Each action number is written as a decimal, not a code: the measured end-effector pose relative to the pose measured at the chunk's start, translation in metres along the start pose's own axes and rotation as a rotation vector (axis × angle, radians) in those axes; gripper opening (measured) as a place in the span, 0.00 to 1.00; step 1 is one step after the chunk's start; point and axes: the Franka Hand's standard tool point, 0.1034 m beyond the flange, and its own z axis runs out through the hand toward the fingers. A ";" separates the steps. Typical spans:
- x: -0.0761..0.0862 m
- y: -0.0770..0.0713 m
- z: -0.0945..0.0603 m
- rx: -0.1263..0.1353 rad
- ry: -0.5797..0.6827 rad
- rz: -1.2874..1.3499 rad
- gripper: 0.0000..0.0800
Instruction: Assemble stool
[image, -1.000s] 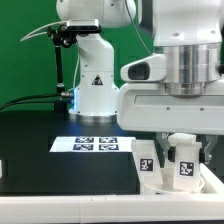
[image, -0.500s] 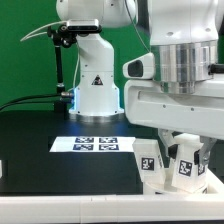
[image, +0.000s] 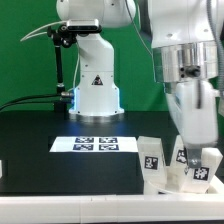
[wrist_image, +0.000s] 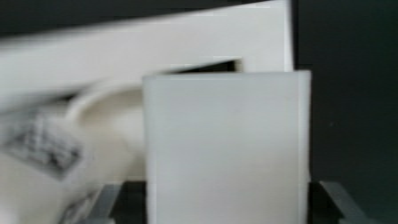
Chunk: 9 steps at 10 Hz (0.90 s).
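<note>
In the exterior view my gripper (image: 198, 152) hangs over the cluster of white stool parts at the exterior view's right front. It is shut on a white tagged stool leg (image: 203, 169). Two other tagged legs (image: 151, 160) (image: 180, 156) stand beside it. In the wrist view the held leg (wrist_image: 222, 135) is a sharp white block filling the space between my gripper's (wrist_image: 222, 203) fingers. Behind it lies a blurred round, rimmed white part (wrist_image: 98, 120), likely the seat disc, with a tag at its side.
The marker board (image: 92, 144) lies flat on the black table in front of the white robot base (image: 95, 85). A black cable runs to the exterior view's left. A white border rail (image: 60, 195) runs along the table's front edge.
The arm has turned my gripper about its own axis, almost on the spot. A third tagged leg now shows at the gripper, and the background blurs in the wrist view.
</note>
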 end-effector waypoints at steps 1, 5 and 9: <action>0.000 0.001 0.000 -0.003 -0.002 0.046 0.42; -0.002 0.002 0.001 -0.006 -0.013 0.203 0.42; -0.006 0.006 0.001 0.046 -0.061 0.436 0.42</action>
